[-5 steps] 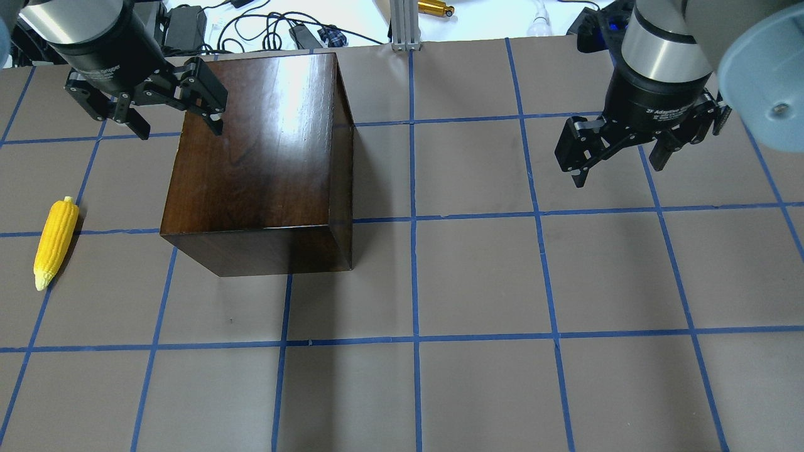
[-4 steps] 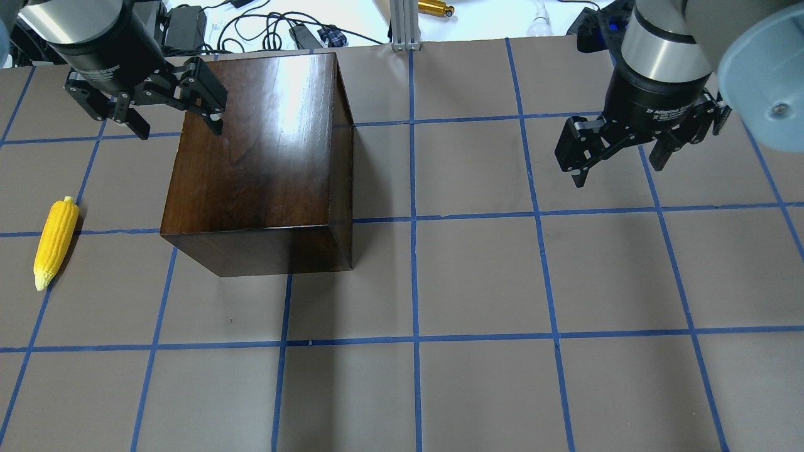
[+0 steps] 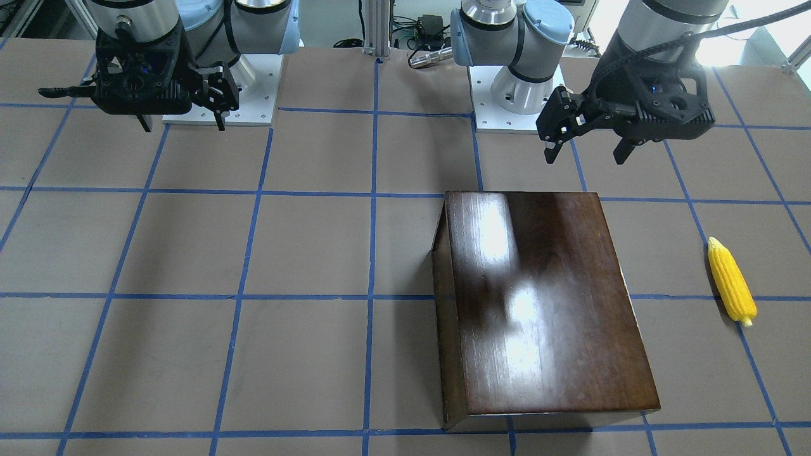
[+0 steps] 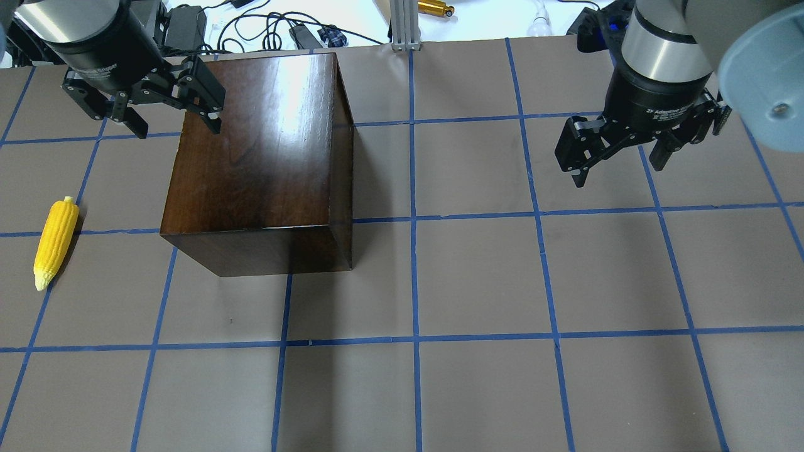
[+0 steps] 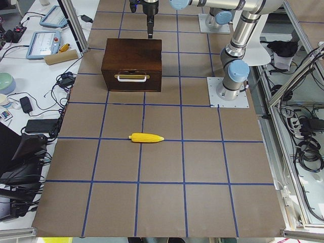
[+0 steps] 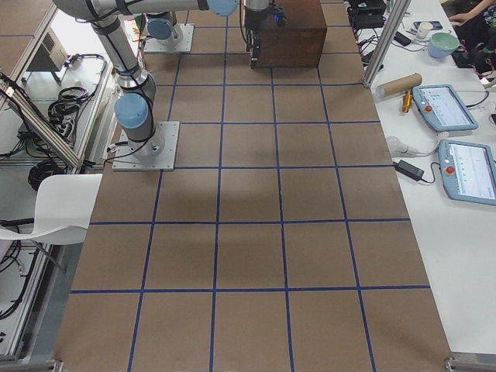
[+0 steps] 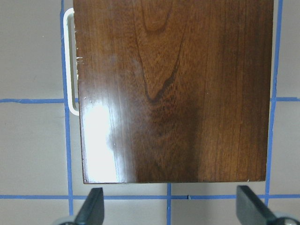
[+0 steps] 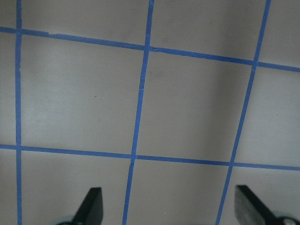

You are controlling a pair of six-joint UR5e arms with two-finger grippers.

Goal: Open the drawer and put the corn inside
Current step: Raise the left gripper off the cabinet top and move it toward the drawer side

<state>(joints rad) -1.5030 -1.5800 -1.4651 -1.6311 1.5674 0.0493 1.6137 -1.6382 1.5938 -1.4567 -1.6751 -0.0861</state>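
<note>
Left gripper point(image 4: 178, 125), jaws spread and empty, hovers just off the wooden box point(image 4: 257, 144) near the table's far-left corner. Drawer point(image 5: 131, 84) shut; best to close squarely on its pull point(image 5: 131, 78), facing the left edge where the corn point(image 4: 55, 242) lies.

Table point(image 4: 477, 282) is covered in a brown matte mat, marked into squares with a blue tape grid point(image 4: 414, 276). An aluminium extrusion post point(image 4: 402, 25) stands at the far edge, mid-table. Behind it there's a white bench point(image 6: 465, 256) with loose black cables point(image 4: 270, 28) and a brass-coloured cylinder point(image 4: 435, 7). On the bench: two blue-edged tablets point(image 6: 443, 107), a cardboard tube point(image 6: 398, 84), a pale green bowl point(image 6: 446, 44) and a black power brick point(image 5: 36, 125). On the robot side there's a white chair point(image 6: 46, 209), aluminium frame rails and cable bundles point(image 5: 308, 152) on a grey floor. Light is bright and even, shadows soft.
</note>
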